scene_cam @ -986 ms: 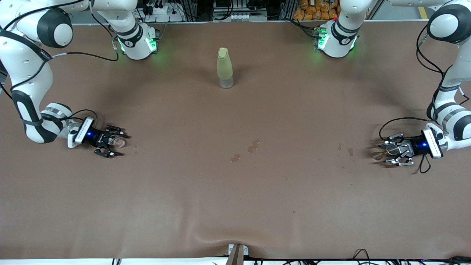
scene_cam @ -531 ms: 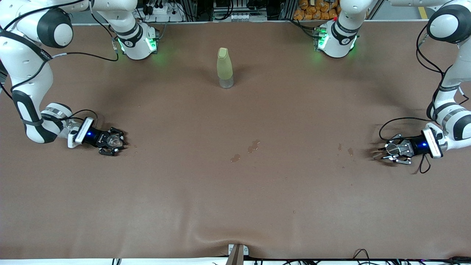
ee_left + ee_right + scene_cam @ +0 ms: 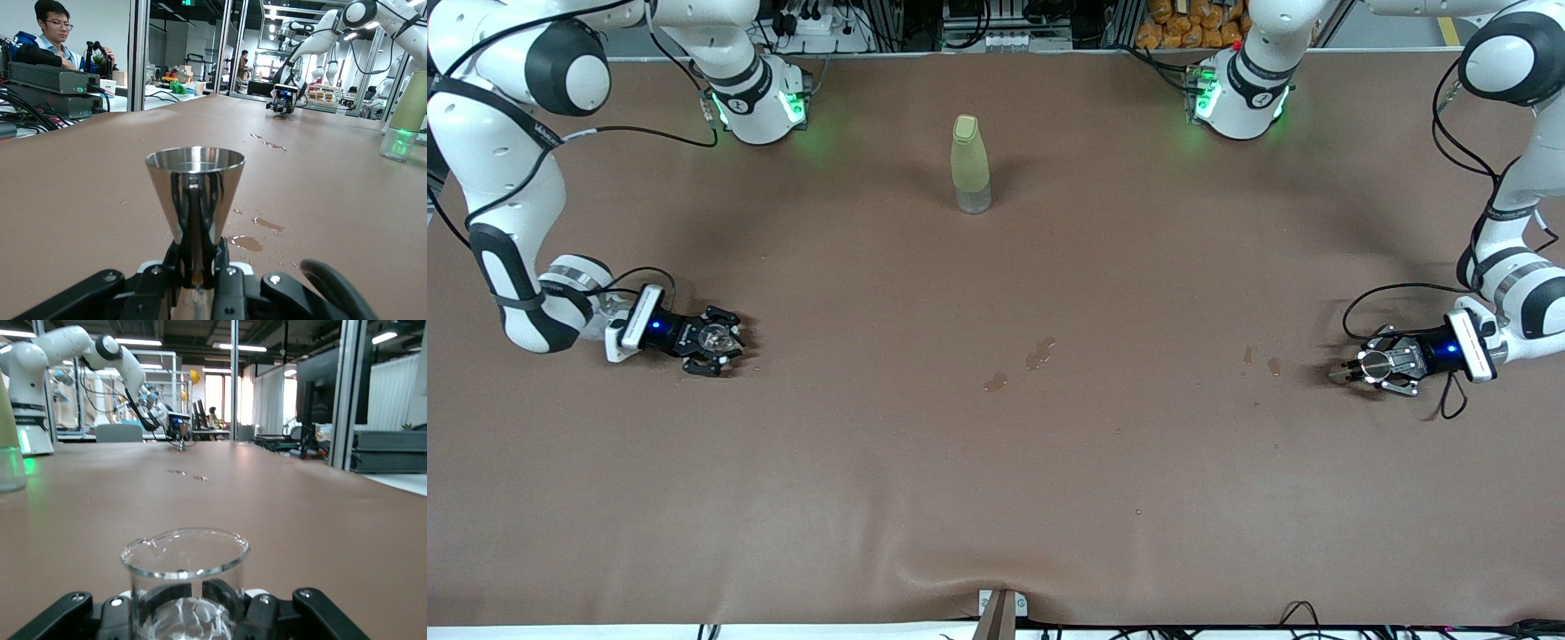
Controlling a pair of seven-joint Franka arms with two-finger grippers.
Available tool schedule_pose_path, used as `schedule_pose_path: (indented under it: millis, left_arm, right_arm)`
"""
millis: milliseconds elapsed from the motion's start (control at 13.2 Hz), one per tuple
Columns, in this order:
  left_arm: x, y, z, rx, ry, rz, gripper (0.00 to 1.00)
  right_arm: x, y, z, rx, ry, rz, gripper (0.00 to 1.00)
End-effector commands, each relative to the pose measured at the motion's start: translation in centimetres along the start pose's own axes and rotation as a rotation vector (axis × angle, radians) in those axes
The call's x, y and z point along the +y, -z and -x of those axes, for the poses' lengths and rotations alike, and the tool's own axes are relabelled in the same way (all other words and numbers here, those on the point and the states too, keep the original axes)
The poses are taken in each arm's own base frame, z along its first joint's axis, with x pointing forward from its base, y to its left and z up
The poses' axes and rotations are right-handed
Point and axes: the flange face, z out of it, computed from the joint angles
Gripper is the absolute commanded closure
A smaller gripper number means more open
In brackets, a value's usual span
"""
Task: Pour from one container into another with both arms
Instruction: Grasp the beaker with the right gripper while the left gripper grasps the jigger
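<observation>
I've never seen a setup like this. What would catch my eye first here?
Probably the two white arms, each reaching down at its own end of the brown table. The left gripper has its jaws shut on a tiny silver cup; the right gripper is shut on a small clear glass cup. Between them, nearer the arms' bases, a tall yellow-green bottle stands alone, and a few wet spots mark the middle of the table.

Glossy white segmented arms (image 3: 511, 191) with black joint bands are trailing thin black cables (image 3: 1476, 160); bases are glowing green, wrists are showing blue lights, black-fingered grippers.
</observation>
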Motion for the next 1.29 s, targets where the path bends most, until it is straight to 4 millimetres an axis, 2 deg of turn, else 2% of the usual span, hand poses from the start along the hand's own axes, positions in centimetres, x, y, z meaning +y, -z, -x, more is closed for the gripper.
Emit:
schedule_pose_path:
  millis: [0, 303, 531, 607, 758, 834, 986, 1062, 1213]
  left_arm:
    - [-0.7, 0.2, -0.7, 0.015, -0.009, -0.015, 1.0]
    - [-0.8, 0.3, -1.2, 0.013, -0.01, -0.016, 1.0]
    - [-1.0, -0.1, -1.5, 0.019, -0.013, -0.012, 1.0]
    - [-1.3, -0.6, -2.4, 0.021, -0.021, -0.005, 1.0]
    - [-1.7, -2.3, -3.3, 0.031, 0.005, 0.021, 1.0]
    - [-2.2, -3.6, -4.4, 0.042, -0.013, 0.039, 1.0]
    - [-2.9, -5.0, -6.0, 0.024, -0.029, 0.053, 1.0]
    - [-3.5, -7.2, -7.5, 0.002, -0.052, 0.082, 1.0]
    - [-4.4, -11.5, -8.7, -0.01, -0.073, 0.093, 1.0]
  right_arm:
    - [-0.1, -1.9, -1.6, 0.053, 0.22, -0.01, 1.0]
    - [1.3, -4.5, -5.8, 0.089, 0.171, -0.063, 1.0]
    - [1.7, -6.5, -9.6, 0.101, 0.09, -0.107, 1.0]
    - [1.6, -6.7, -11.1, 0.1, 0.072, -0.112, 1.0]
    - [1.4, -7.5, -14.7, 0.098, 0.027, -0.126, 1.0]
    - [1.3, -7.7, -16.3, 0.097, 0.008, -0.131, 1.0]
    - [1.0, -8.4, -18.8, 0.096, -0.026, -0.144, 1.0]
    - [0.9, -8.7, -20.1, 0.088, -0.038, -0.148, 1.0]
    - [0.7, -9.3, -22.8, 0.077, -0.076, -0.161, 1.0]
